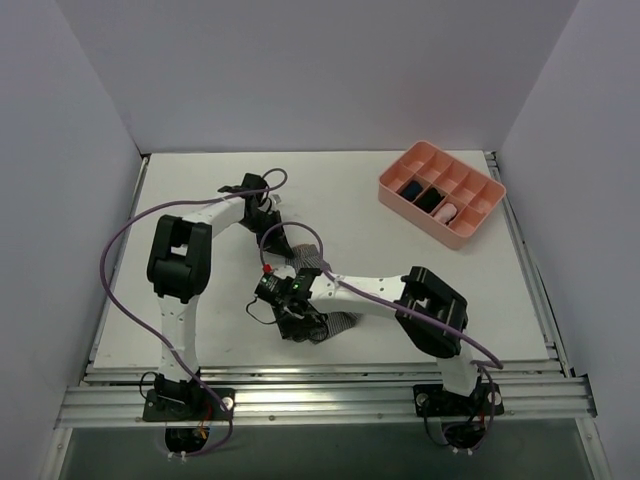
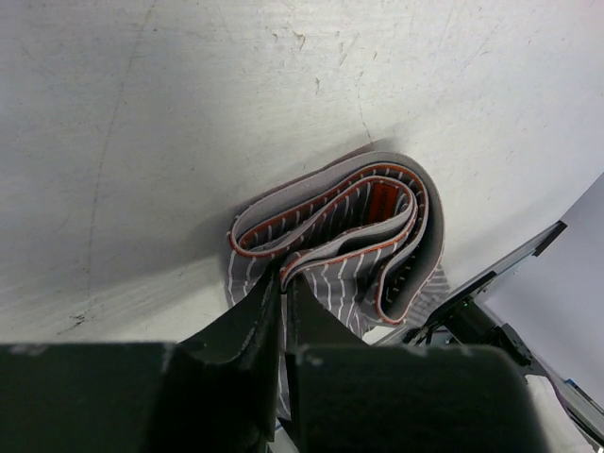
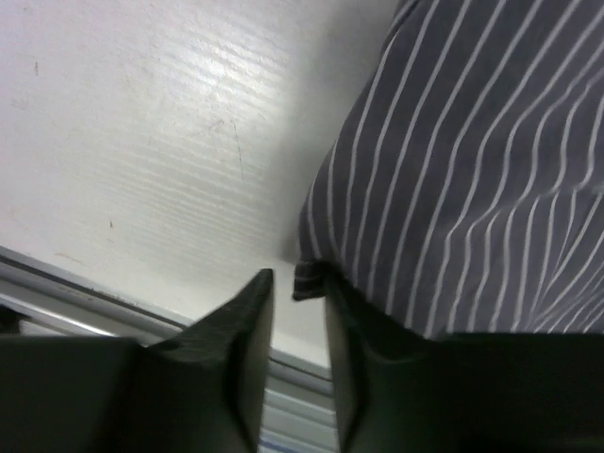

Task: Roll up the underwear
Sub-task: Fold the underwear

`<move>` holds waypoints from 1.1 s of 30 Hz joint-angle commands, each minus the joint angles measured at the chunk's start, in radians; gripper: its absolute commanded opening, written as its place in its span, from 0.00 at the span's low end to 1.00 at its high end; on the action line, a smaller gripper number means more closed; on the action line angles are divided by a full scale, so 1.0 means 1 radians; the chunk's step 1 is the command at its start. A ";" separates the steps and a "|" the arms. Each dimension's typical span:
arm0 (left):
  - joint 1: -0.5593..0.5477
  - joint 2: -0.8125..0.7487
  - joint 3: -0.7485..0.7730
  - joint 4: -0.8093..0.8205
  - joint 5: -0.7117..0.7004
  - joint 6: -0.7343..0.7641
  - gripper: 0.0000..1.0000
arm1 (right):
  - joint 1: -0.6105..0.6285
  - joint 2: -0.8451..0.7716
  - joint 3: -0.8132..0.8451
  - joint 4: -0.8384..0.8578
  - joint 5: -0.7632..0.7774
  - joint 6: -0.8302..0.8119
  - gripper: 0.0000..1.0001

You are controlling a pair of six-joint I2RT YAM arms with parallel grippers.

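The underwear (image 2: pixel 377 236), grey striped cloth with an orange-edged darker waistband, lies folded in loops on the white table. In the top view it (image 1: pixel 338 322) lies between the two wrists. My left gripper (image 2: pixel 284 283) is shut on a fold of the cloth just below the waistband, and it shows in the top view (image 1: pixel 283 240) at the garment's far end. My right gripper (image 3: pixel 297 283) is open by a narrow gap at the near end, low over the table. A corner of the striped hem (image 3: pixel 310 279) sits at its right fingertip. In the top view this gripper (image 1: pixel 303 328) is partly hidden by its wrist.
A pink divided tray (image 1: pixel 482 212) stands at the back right, holding dark rolled bundles (image 1: pixel 421 192) and a pink one (image 1: pixel 447 212). The table's near edge with its metal rail (image 3: pixel 66 297) runs just below my right gripper. White walls close in the sides.
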 commanded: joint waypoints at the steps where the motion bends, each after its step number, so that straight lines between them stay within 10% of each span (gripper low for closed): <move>1: 0.009 -0.011 0.041 -0.038 -0.005 0.053 0.12 | 0.011 -0.111 0.004 -0.084 0.063 0.046 0.28; 10: 0.012 -0.077 0.020 -0.050 -0.045 0.077 0.35 | -0.061 -0.273 -0.096 -0.073 0.083 0.113 0.31; 33: 0.037 -0.008 0.031 -0.039 -0.058 0.088 0.37 | -0.189 -0.231 -0.367 0.081 0.065 0.077 0.21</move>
